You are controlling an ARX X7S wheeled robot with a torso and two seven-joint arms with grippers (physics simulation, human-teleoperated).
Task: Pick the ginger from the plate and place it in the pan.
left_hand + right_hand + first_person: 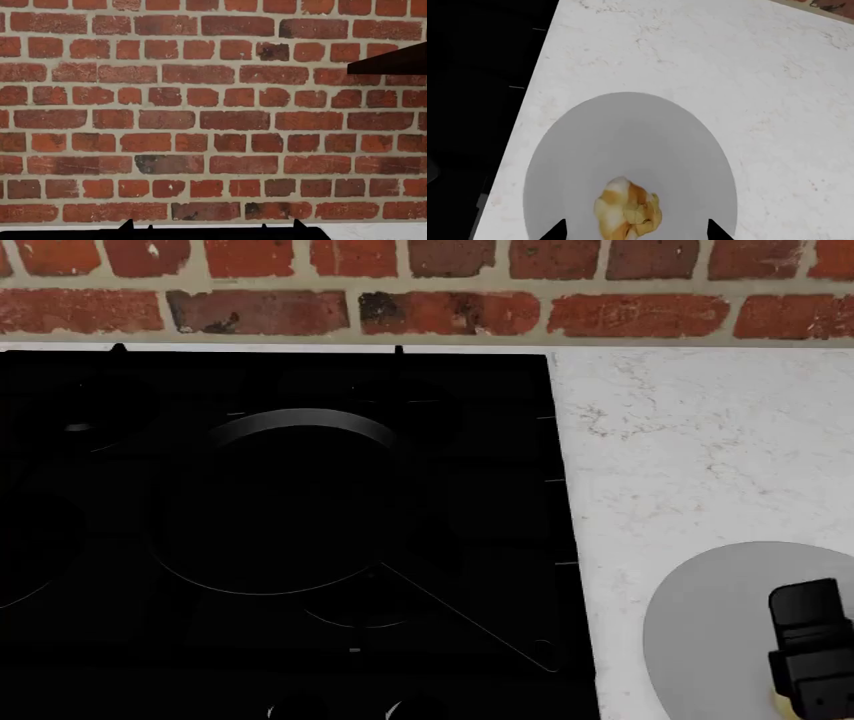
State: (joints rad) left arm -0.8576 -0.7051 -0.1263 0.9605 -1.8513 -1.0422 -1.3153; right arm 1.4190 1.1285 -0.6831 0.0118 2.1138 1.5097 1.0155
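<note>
Ginger lies on the near part of the grey plate, loose on the flat surface with nothing pinching it. Largest in the scene is the red brick wall at the far side, then the black stove on the left and the white marbled counter on the right. The black pan sits on the stove, its handle running near and right toward the plate. The plate rests on the counter just right of the stove. The right gripper hangs over the plate with its two fingertips spread either side of the ginger. The left gripper is open, with nothing between its fingertips.
</note>
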